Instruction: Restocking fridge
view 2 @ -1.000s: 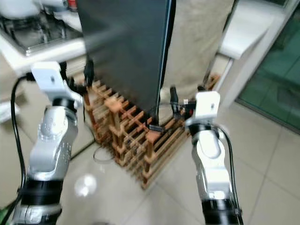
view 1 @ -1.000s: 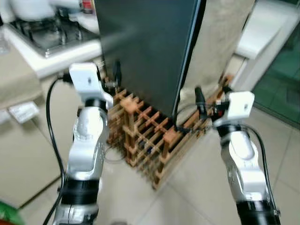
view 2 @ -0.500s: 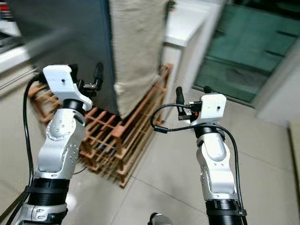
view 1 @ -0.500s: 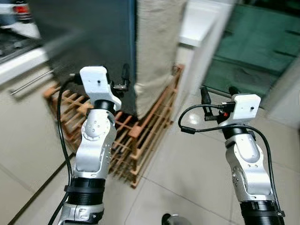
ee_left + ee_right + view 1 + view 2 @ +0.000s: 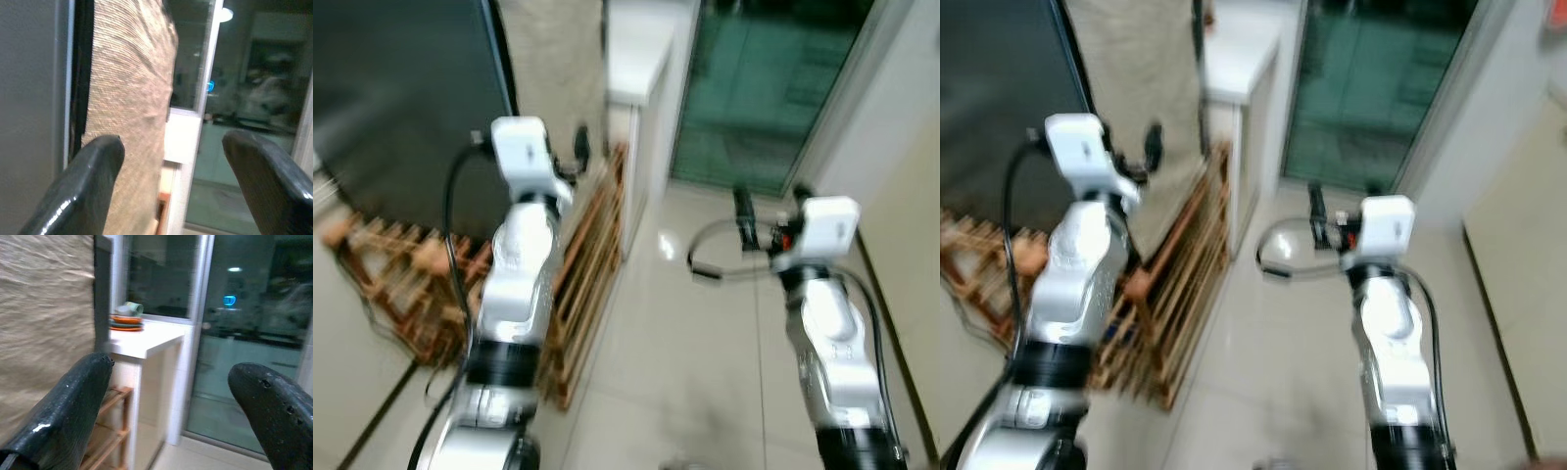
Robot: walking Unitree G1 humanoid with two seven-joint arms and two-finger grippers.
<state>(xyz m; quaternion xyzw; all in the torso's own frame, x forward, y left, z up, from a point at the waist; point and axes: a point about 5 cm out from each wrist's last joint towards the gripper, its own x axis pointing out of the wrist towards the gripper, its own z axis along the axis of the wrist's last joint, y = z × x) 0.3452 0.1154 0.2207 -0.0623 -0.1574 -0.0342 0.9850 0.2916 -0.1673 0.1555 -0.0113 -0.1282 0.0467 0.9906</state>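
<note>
Fridge (image 5: 401, 108): dark door panel at robot's left, shut as far as visible, beige cloth (image 5: 1141, 108) draped beside it. Wooden rack (image 5: 582, 264) at its foot. Left hand (image 5: 171, 196) raised and right hand (image 5: 168, 416) low, both with fingers spread, carrying nothing. Views blurred. Risk: left arm clipping rack or snagging cloth; nothing yet to restock with.

Two silver arms with black cuffs, white wrist boxes, looping black cables, glossy black fingers (image 5: 88, 181).
</note>
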